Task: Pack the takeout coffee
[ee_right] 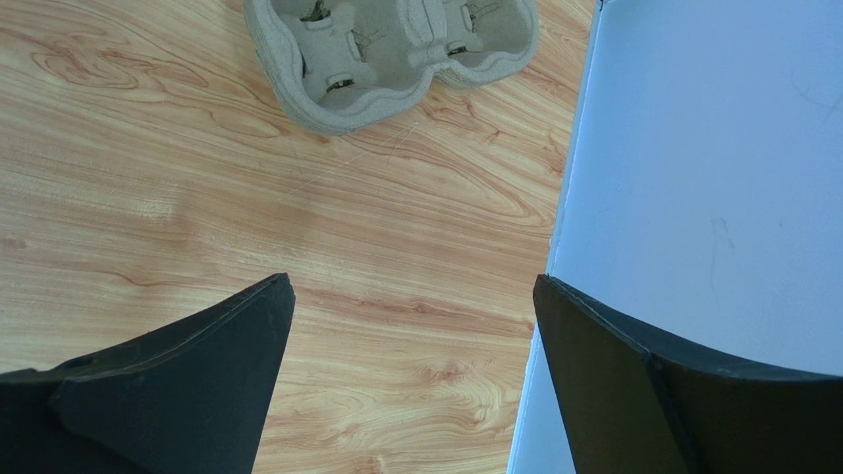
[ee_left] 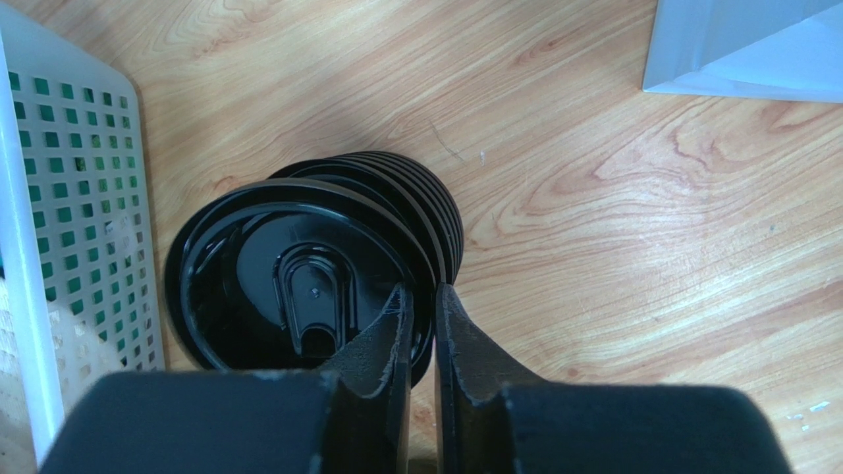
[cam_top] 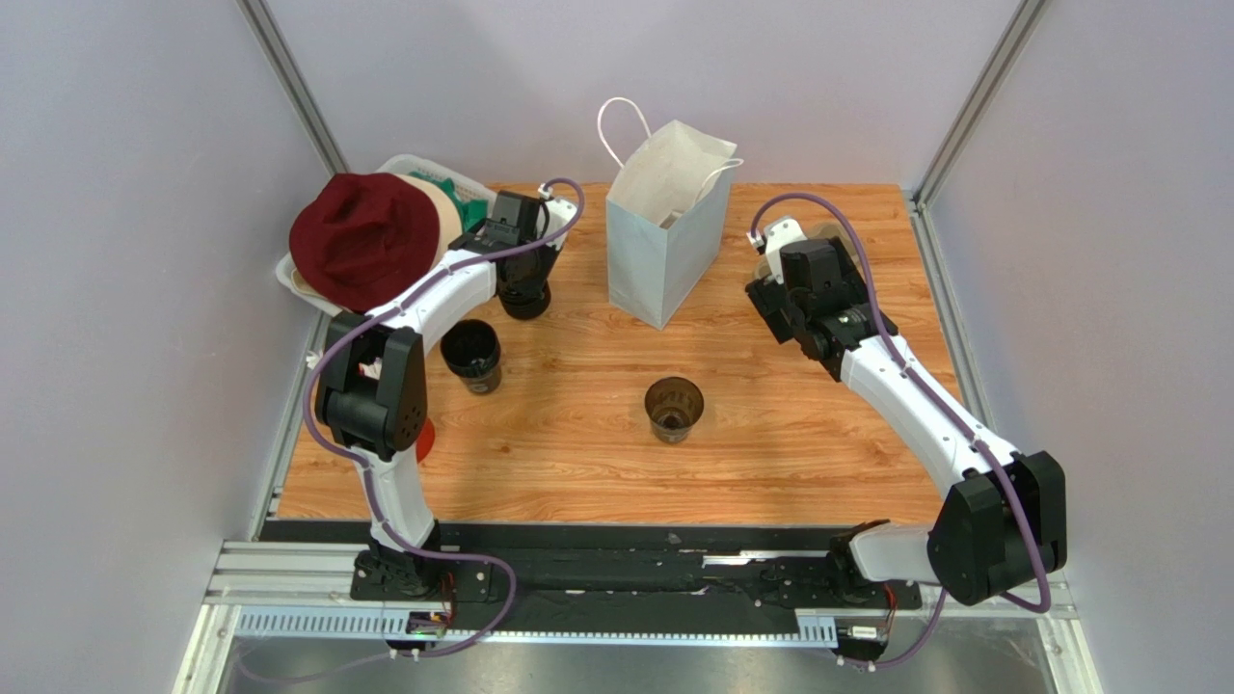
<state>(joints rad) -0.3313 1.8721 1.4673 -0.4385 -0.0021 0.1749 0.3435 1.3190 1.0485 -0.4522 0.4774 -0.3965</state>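
Grey walls close in a wooden tabletop point(cam_top: 811, 463). We see our left gripper point(ee_left: 423, 296) pointing down near the far left corner. Its fingers point(ee_left: 381, 346) are drawn almost together, with the rim of the top lid point(ee_left: 257, 286) pinched between them. That lid tops a leaning stack of black lids point(ee_left: 435, 207), just beside a white mesh basket point(ee_left: 69, 197) that carries a dark red hat point(cam_top: 362, 239). Our right gripper point(ee_right: 411, 286) is spread wide and holds nothing. One of its fingers is just beside the wall of the pale-blue paper bag point(cam_top: 666, 246), which stands upright and open near the far edge. A grey pulp tray point(ee_right: 396, 49) lies beyond the fingertips. We find the takeout coffee point(cam_top: 675, 408) upright and lidless about the middle of the tabletop, well apart from both grippers. A second dark cup point(cam_top: 472, 354) stands nearer the left edge, close to the left arm point(cam_top: 435, 289).
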